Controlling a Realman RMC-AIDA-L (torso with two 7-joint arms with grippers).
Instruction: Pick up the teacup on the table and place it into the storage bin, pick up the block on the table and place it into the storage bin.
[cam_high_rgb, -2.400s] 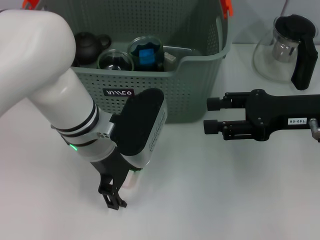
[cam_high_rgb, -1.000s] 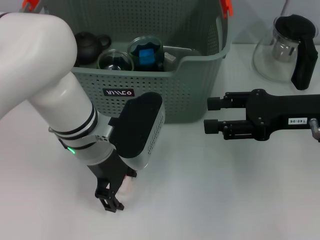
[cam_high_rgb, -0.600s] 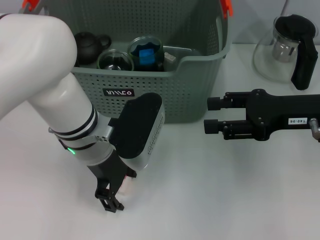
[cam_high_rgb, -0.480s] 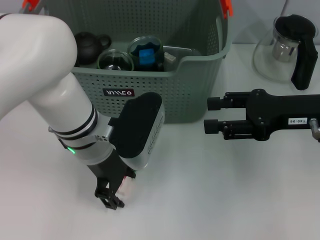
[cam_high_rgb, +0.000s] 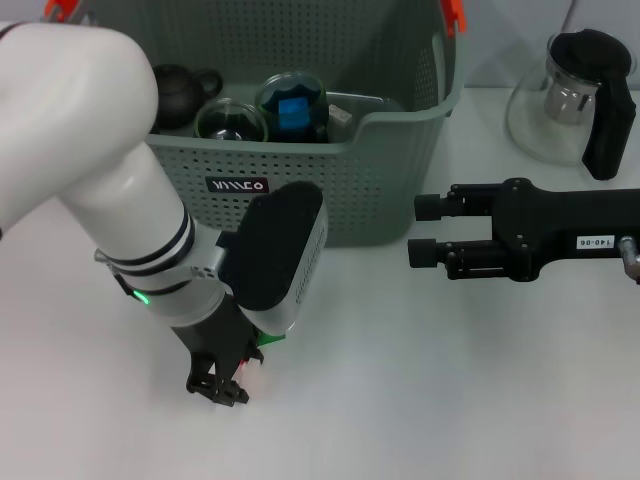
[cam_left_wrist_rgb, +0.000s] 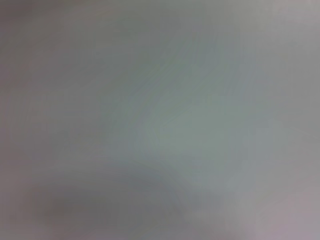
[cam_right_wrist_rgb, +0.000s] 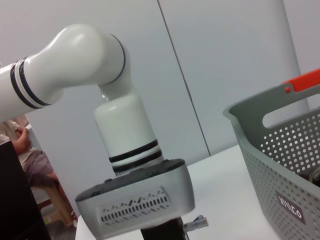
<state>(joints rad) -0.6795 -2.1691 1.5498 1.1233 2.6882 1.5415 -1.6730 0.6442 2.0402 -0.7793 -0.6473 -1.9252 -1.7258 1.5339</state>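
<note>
The storage bin (cam_high_rgb: 380, 190), a grey-green perforated basket, stands at the back middle; its wall also shows in the right wrist view (cam_right_wrist_rgb: 285, 170). Inside it lie a dark teapot (cam_high_rgb: 178, 92), a glass teacup (cam_high_rgb: 231, 121) and a second glass cup holding a blue block (cam_high_rgb: 293, 108). My left gripper (cam_high_rgb: 217, 385) points straight down at the table in front of the bin. A small reddish piece (cam_high_rgb: 248, 363) shows right beside it, mostly hidden under the wrist. My right gripper (cam_high_rgb: 424, 230) hovers open to the right of the bin, holding nothing.
A glass teapot (cam_high_rgb: 570, 105) with a black handle stands at the back right. White tabletop lies in front of and between the arms. The left wrist view holds only a plain grey surface. The right wrist view shows my left arm (cam_right_wrist_rgb: 125, 130).
My left gripper has sunk lower and slightly left toward the table, and the pale piece beside it is now more hidden. The right arm has not moved.
</note>
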